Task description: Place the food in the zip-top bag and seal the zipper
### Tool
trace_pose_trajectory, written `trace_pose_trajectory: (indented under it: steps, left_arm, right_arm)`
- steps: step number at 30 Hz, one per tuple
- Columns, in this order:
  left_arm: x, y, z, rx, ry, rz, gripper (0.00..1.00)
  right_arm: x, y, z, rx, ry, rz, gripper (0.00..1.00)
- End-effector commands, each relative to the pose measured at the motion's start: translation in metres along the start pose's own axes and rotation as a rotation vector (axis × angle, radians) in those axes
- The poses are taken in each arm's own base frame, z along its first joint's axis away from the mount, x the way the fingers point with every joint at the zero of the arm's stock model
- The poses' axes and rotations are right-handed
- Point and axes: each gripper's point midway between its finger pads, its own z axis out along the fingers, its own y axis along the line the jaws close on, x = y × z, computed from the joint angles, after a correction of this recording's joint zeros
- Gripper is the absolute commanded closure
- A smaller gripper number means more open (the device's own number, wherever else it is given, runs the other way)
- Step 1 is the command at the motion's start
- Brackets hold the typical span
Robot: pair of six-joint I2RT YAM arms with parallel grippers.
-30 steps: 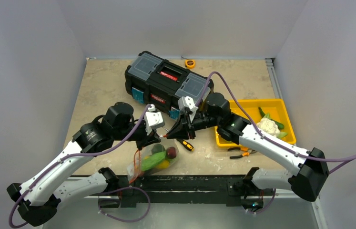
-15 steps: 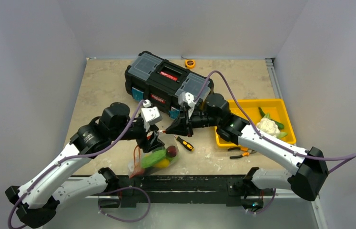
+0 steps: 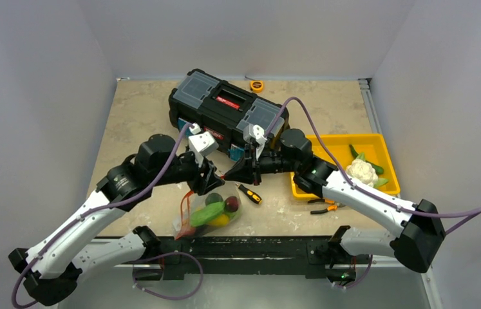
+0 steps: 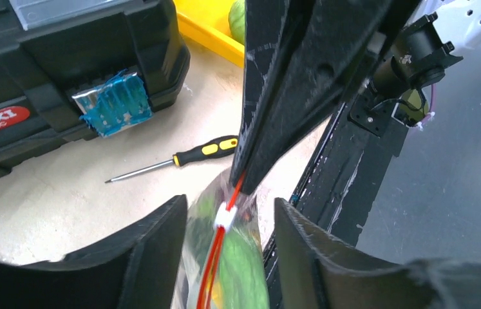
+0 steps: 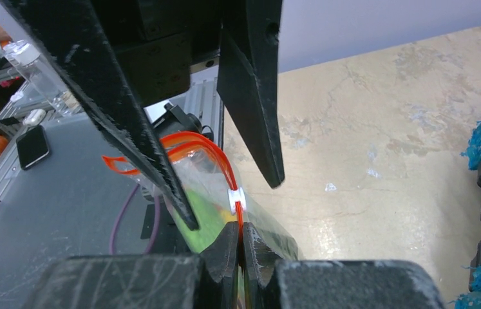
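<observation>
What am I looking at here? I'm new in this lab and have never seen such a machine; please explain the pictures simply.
These are two robot arms bolted to a table. One picture looks down from above; the other two come from cameras on each wrist. The left arm and right arm meet over a clear zip-top bag already holding food. The right arm's jaws are shut on the bag's orange zipper; the left arm's jaws stand open on either side of it. Also on the table: a black toolbox, a screwdriver, pliers, and a yellow tray with a cauliflower.
</observation>
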Motion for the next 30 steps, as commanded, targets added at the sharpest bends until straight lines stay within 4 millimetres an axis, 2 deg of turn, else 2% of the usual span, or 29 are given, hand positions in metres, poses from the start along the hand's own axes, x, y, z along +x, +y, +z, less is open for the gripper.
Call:
trace_pose_trajectory:
  steps: [1,10,21,25,30]
  left_arm:
    - [-0.019,-0.006,0.003,0.032,-0.004,-0.009,0.52]
    - [-0.011,-0.005,0.004,0.029,0.006,-0.023,0.59]
    - [-0.003,-0.005,0.005,0.031,0.041,-0.027,0.85]
    - [-0.002,-0.004,0.002,0.020,0.037,-0.023,0.99]
    - [0.001,0.000,-0.003,-0.007,0.040,-0.028,1.00]
  right_arm:
    - [-0.019,0.008,-0.005,-0.011,-0.066,-0.047,1.00]
    - [-0.021,0.010,-0.008,-0.004,-0.078,-0.052,1.00]
    - [-0.024,0.008,-0.010,0.025,-0.089,-0.039,1.00]
    - [-0.026,0.001,-0.012,0.080,-0.112,-0.005,1.00]
    - [-0.025,-0.012,-0.013,0.212,-0.163,0.048,1.00]
